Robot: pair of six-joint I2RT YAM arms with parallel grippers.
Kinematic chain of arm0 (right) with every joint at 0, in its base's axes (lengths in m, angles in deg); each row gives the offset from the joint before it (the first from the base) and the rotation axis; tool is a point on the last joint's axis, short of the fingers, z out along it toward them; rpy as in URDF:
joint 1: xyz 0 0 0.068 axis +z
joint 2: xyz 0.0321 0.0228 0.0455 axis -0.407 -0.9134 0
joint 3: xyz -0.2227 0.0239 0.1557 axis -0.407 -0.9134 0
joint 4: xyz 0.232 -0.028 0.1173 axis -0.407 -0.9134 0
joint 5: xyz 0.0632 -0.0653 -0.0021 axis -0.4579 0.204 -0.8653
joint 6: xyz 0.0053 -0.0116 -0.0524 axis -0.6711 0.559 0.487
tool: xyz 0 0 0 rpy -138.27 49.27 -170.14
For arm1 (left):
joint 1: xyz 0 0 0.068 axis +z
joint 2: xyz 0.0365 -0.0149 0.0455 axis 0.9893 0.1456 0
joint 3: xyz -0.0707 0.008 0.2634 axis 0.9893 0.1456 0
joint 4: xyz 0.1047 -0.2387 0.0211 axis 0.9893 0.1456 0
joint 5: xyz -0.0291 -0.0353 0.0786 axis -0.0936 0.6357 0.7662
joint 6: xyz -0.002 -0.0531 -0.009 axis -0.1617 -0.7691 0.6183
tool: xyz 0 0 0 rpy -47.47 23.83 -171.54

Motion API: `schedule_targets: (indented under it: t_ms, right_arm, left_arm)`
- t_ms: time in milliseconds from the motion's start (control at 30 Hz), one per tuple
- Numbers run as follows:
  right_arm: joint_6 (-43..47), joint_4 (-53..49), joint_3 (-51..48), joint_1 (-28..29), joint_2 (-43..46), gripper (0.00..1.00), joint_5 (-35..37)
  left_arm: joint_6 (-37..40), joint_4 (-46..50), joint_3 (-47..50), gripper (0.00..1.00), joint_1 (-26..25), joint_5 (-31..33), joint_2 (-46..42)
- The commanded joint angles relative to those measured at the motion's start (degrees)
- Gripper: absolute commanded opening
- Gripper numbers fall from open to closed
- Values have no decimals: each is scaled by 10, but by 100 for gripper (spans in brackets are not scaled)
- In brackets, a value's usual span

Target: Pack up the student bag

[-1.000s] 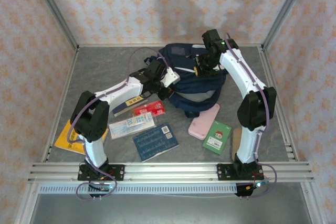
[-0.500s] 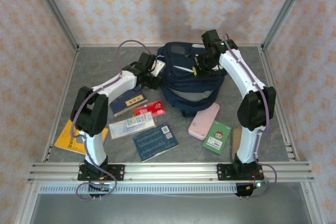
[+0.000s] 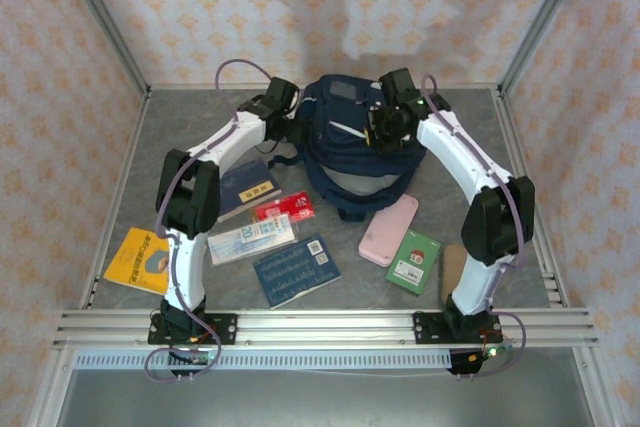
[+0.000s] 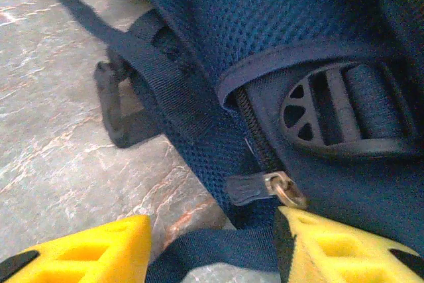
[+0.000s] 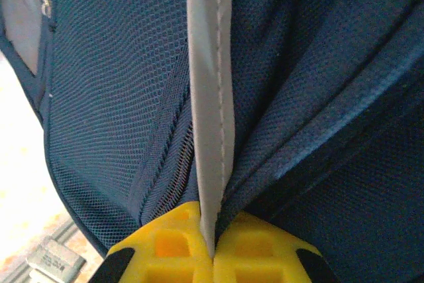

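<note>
The student bag point(image 3: 342, 155) lies at the far middle of the grey table point(image 3: 180, 137), its dark straps trailing toward the arms. The right gripper point(image 5: 213, 246) is pinched tight on a light grey strip point(image 5: 211, 97) of the bag, near its middle, and the navy mesh fabric folds up on either side of the strip. The left gripper point(image 4: 212, 256) is at the bag's left edge with its yellow fingers point(image 4: 86, 253) spread apart and gripping nothing. A navy strap runs across the gap between them, and a zip pull point(image 4: 255, 189) and a dark plastic buckle point(image 4: 344, 111) sit just beyond. On the table nearer the arm bases lie a navy booklet point(image 3: 250, 187), a red packet point(image 3: 283, 209), a clear pouch point(image 3: 250, 239), a blue card point(image 3: 295, 269), a pink case point(image 3: 390, 230), a green box point(image 3: 414, 260) and a yellow book point(image 3: 140, 259).
</note>
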Motion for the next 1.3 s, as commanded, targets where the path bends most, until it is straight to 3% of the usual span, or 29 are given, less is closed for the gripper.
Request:
schedule_targets:
  t_ms: [0, 133, 300, 467, 567, 700, 833, 967, 1033, 1267]
  right_arm:
    - [-39, 105, 16, 22, 20, 1, 31]
    - [-1, 109, 78, 32, -47, 7, -5]
    - [149, -44, 173, 36, -86, 32, 17]
    - [310, -77, 107, 34, -21, 56, 70]
    - [423, -117, 74, 35, 21, 67, 104]
    - [513, -144, -24, 27, 104, 70, 123]
    - [522, -174, -159, 1, 209, 71, 123]
    - [524, -204, -297, -40, 300, 81, 127]
    - [536, -194, -344, -43, 315, 89, 90]
    - [465, -126, -395, -31, 300, 95, 73]
  left_arm:
    - [-81, -15, 20, 53, 6, -16, -91]
    - [-112, 48, 41, 53, 6, -4, -153]
    - [-123, 117, 83, 55, 6, -6, -226]
    - [-108, 131, 168, 60, -15, -81, -303]
    - [-98, 152, 205, 62, -54, -82, -335]
    - [-99, 178, 239, 62, -120, -70, -346]
    - [-122, 154, 282, 62, -171, -80, -351]
    - [-139, 134, 297, 61, -200, -91, -333]
    - [-140, 135, 294, 61, -208, -89, -321]
    - [-147, 135, 295, 61, -210, -99, -299]
